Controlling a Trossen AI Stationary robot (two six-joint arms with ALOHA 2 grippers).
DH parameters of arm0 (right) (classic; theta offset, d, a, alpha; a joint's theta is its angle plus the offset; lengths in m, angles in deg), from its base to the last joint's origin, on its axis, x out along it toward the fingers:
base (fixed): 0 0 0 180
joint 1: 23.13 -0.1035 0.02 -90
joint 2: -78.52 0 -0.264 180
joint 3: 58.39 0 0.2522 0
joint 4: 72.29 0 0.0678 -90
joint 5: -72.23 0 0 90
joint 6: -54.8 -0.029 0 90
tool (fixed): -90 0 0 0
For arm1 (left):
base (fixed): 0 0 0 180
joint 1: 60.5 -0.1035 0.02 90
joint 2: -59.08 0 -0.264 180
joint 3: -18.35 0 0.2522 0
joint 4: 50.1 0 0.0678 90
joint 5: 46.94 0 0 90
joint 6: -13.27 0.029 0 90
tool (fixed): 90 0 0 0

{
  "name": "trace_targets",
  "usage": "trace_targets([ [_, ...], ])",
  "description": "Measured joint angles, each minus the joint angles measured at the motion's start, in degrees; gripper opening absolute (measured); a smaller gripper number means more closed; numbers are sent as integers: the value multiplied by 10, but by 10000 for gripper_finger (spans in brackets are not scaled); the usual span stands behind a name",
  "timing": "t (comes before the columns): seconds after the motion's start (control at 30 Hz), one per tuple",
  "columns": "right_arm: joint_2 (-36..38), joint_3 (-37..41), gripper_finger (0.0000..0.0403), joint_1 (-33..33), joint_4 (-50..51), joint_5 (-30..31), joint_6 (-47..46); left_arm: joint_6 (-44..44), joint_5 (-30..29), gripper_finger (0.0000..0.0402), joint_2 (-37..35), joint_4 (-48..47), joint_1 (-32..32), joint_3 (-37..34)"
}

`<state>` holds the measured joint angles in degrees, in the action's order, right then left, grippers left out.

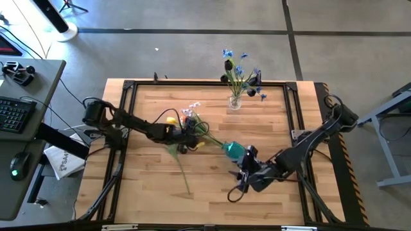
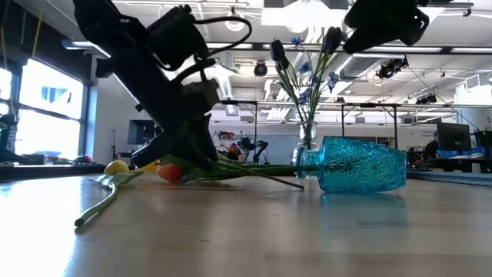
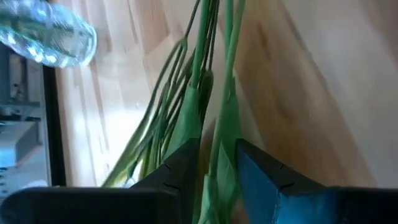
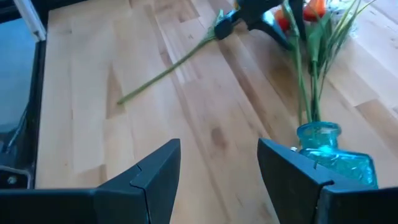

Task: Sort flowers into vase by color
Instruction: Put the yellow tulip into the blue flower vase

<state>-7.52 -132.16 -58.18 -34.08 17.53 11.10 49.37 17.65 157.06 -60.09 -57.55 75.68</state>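
Note:
A bunch of flowers (image 1: 192, 125) lies mid-table, with yellow (image 2: 115, 167), orange-red (image 2: 171, 173) and pale heads (image 1: 191, 109). Their green stems run into the mouth (image 4: 317, 132) of a blue glass vase (image 2: 361, 165) that lies on its side. One loose stem (image 1: 181, 168) lies on the wood. A clear vase (image 1: 236, 101) stands upright near the far edge and holds blue and near-black flowers (image 1: 241, 67). My left gripper (image 3: 217, 177) is low over the bunch, closing on stems. My right gripper (image 4: 219, 165) is open, just near of the blue vase, touching nothing. My left gripper has green stems and a leaf of the bunch (image 3: 219, 149) between its two fingers (image 3: 180, 168). It comes slanting down from the table's left (image 2: 181, 150), fingers lying roughly along the stems. The stems rest on the table and run on toward the blue vase.
A black frame rail (image 1: 128, 86) edges the wooden table top. The loose stem (image 4: 168, 68) lies on bare wood toward the near left. Open wood lies along the near edge (image 1: 192, 205) and on the far left (image 1: 160, 96).

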Motion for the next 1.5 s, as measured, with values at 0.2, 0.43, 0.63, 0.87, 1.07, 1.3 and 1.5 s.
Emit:
trace_targets([
  [0.2, -1, 0, 211, -10, -2, 6, -14, 0, 51, 56, 0, -13, -36, 0],
  [0.43, -1, 0, 211, -10, -1, 6, -13, -1, 57, 6, -4, -23, -44, 0],
  [0.63, -2, 0, 211, -10, 1, -5, -13, -20, 31, 2, -32, -64, -39, 0],
  [0.87, -2, 0, 211, -10, 1, -6, -13, -39, 63, 1, -76, -89, -39, 0],
  [1.07, -2, 0, 211, -10, 1, -6, -13, -22, 103, 1, -68, -50, -45, 0],
  [1.3, -2, 0, 211, -10, -2, -7, -13, -23, 58, 0, -38, -54, -57, 0],
  [1.5, -2, 0, 211, -10, -2, -8, -13, -21, 60, 0, -38, -45, -66, 0],
])
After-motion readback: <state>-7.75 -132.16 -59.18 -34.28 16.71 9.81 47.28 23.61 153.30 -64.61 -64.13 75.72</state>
